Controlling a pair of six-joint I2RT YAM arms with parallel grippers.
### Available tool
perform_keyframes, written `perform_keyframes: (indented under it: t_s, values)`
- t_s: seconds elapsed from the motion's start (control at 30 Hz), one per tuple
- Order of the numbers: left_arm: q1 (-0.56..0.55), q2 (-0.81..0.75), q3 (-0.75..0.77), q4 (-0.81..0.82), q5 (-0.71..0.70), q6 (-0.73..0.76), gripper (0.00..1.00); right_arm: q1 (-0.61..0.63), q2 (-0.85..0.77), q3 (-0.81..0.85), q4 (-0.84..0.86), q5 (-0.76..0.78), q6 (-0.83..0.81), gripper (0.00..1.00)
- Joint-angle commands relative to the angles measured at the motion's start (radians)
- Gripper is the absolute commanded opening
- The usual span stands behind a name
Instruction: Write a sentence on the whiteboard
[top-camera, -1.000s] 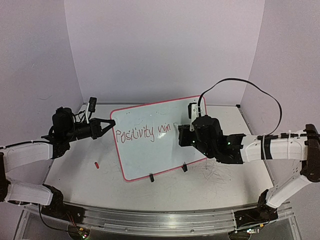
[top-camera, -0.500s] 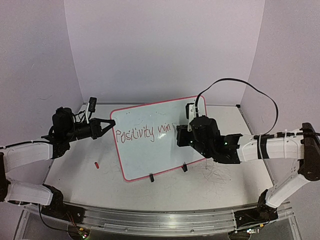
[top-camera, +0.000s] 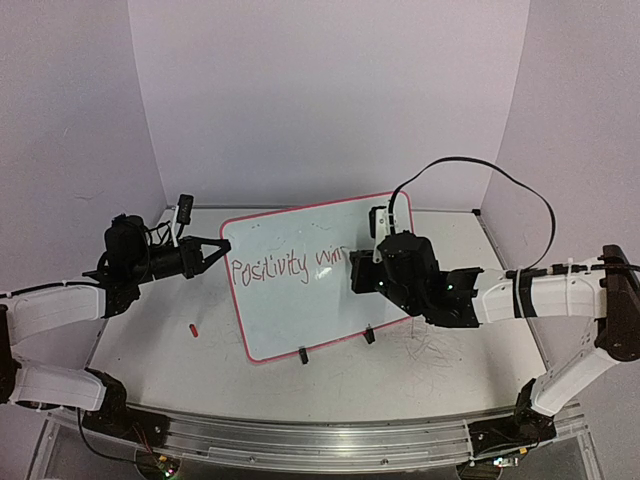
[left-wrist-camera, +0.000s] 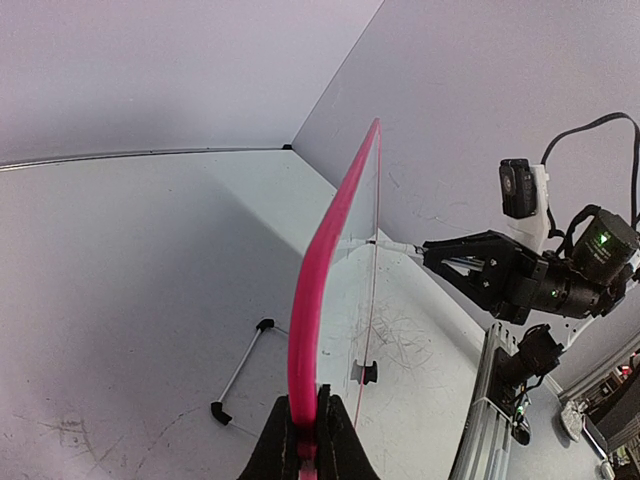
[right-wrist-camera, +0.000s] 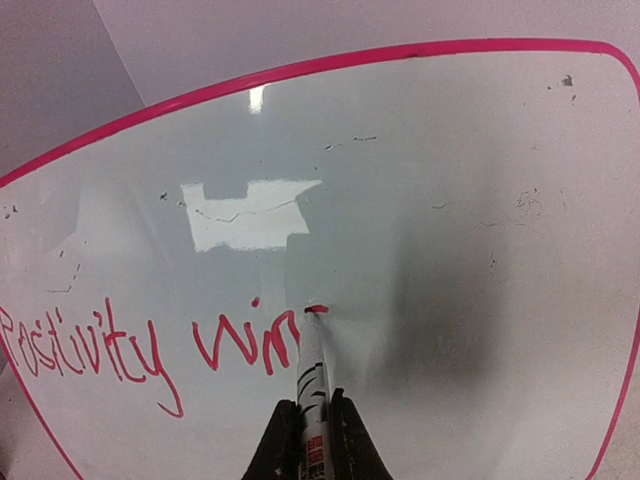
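The whiteboard (top-camera: 300, 290) stands tilted on the table, white with a pink rim (left-wrist-camera: 320, 260). The sentence (top-camera: 285, 266) in red reads "Positivity win" with a short fresh stroke after it (right-wrist-camera: 150, 345). My left gripper (top-camera: 215, 248) is shut on the board's left rim, seen edge-on in the left wrist view (left-wrist-camera: 305, 425). My right gripper (top-camera: 357, 275) is shut on a white marker (right-wrist-camera: 312, 385); the marker's red tip touches the board just right of "win" (right-wrist-camera: 316, 310).
A small red marker cap (top-camera: 194, 328) lies on the table left of the board. Two black clip feet (top-camera: 303, 354) hold the board's lower edge. A wire stand (left-wrist-camera: 240, 370) shows behind the board. Purple walls close in on three sides.
My right gripper has shifted slightly left and up with the marker, and a short stroke has appeared after "win". The left arm has not moved.
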Motion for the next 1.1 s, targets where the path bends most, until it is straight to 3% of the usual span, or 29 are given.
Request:
perform_keyframes:
  t_s: [0.0,1.07]
  values:
    - [-0.011,-0.003,0.012,0.0,0.002,0.054,0.0,0.004,-0.008,-0.009,0.013,-0.017,0.03,0.0]
    - [-0.011,-0.001,0.014,-0.001,0.005,0.052,0.0,0.034,-0.038,-0.06,-0.062,0.036,0.109,0.0]
